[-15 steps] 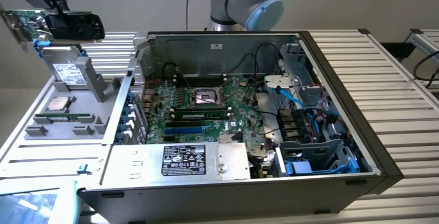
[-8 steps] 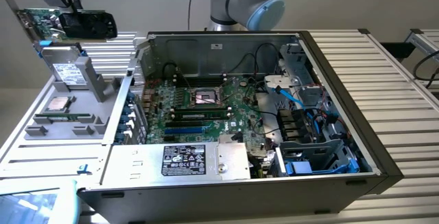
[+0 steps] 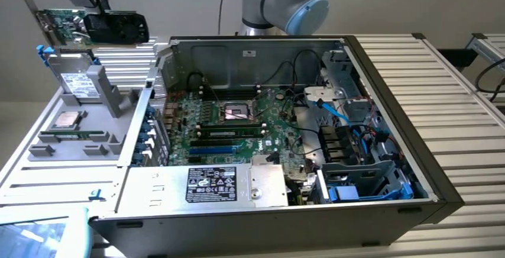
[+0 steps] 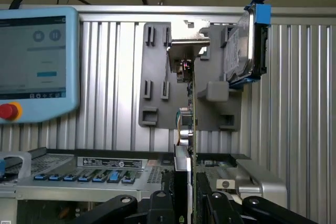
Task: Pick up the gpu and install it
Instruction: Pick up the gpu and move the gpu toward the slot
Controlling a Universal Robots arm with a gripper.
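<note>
Looking from the wrist, we find the gripper (image 4: pixel 189 198) nearest, its black fingers (image 4: pixel 215 205) pressed against opposite faces of the gpu (image 4: pixel 192 103), so the card is pinched between them. The gpu runs edge-on away from the fingers, its thin green edge pointing toward the grey fixture tray (image 4: pixel 157 72) beyond. Farther off, a hard drive (image 4: pixel 247 45) in a blue carrier stands upright in that tray, and a teach pendant (image 4: pixel 37 56) lies to one side.

In the exterior view the gpu hangs in the air over the tray, near the exterior view's left. Its long axis is roughly level, with the silver bracket (image 3: pixel 32 9) at the left end and the black cooler (image 3: pixel 117 27) toward the right. The open computer case (image 3: pixel 236 63) with its motherboard (image 3: pixel 181 134) sits lower and to the exterior view's right, apart from the card. We judge the install site lies that way; which slot is meant we cannot tell.
</note>
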